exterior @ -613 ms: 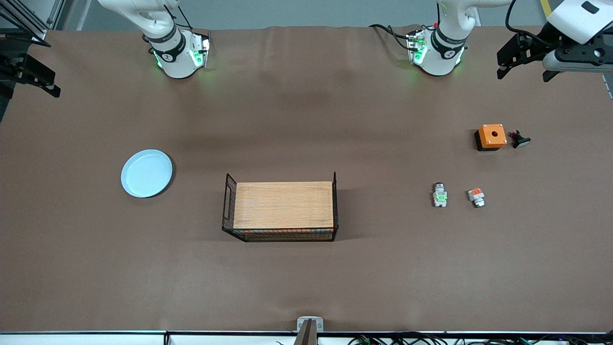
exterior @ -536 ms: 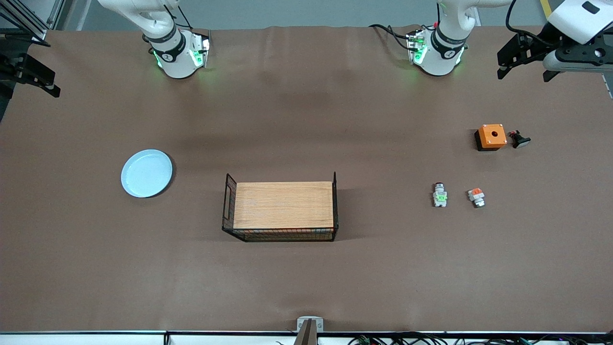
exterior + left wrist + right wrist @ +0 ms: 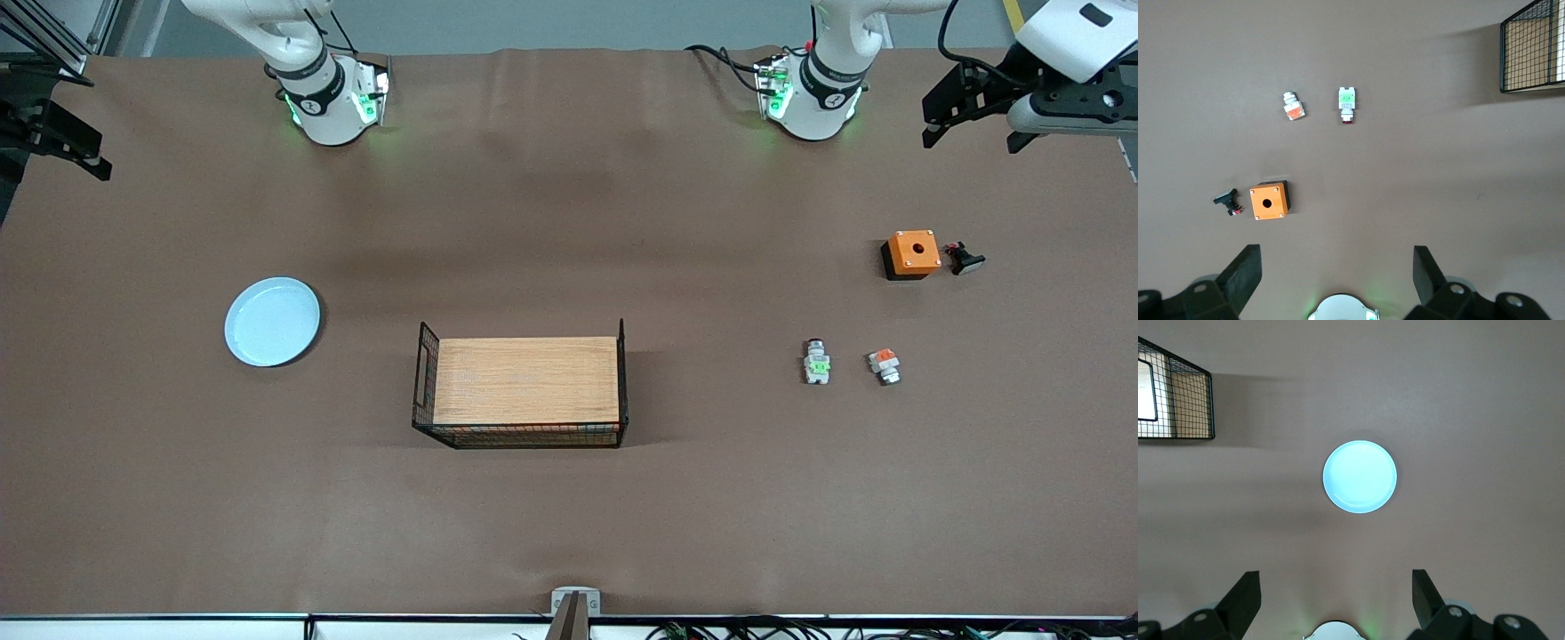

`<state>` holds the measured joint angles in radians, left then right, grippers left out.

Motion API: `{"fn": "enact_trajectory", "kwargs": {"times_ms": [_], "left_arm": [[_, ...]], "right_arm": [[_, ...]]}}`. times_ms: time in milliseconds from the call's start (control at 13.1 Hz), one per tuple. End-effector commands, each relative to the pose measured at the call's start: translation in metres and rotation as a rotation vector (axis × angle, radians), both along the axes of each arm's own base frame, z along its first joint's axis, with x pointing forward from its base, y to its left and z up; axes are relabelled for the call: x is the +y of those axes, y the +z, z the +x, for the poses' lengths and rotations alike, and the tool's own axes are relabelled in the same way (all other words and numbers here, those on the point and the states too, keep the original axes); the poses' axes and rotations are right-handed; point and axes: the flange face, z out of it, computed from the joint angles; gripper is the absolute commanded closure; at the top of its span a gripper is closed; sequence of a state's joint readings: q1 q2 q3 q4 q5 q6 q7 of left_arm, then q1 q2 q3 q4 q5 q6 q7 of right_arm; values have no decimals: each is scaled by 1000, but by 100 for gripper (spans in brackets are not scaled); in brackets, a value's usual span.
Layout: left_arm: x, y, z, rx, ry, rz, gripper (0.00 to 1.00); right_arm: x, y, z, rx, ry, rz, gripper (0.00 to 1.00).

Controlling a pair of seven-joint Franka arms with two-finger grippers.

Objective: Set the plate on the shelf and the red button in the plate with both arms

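A brown cloth covers your table [image 3: 569,533], with a wire rack [image 3: 520,384] topped by a wooden board at its middle. Your right gripper [image 3: 1336,600] hangs high over the plate [image 3: 1359,477], jaws wide apart and empty. Your left gripper [image 3: 1336,280], equally spread, is high over the orange box [image 3: 1269,200], with the red button [image 3: 1347,103] lying on the cloth below it, a little ahead of the jaws. Each target sits at its own arm's end, likely for simultaneous pickups. No legible writing shows.
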<state>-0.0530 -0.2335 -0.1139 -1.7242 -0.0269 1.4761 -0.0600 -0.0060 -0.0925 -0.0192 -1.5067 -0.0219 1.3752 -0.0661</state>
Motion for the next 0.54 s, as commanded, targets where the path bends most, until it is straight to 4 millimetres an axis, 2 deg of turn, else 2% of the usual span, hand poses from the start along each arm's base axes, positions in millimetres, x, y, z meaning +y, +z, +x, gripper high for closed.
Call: {"fn": "enact_trajectory", "kwargs": {"times_ms": [0, 230, 460], "left_arm": [[-8, -28, 27, 15, -4, -23, 0], [-16, -96, 65, 40, -9, -26, 0], [-17, -188, 88, 6, -22, -31, 0]], "right_arm": [[-1, -3, 8, 13, -14, 13, 0], [-5, -12, 14, 26, -22, 14, 0], [-10, -30, 26, 54, -28, 12, 0]]}}
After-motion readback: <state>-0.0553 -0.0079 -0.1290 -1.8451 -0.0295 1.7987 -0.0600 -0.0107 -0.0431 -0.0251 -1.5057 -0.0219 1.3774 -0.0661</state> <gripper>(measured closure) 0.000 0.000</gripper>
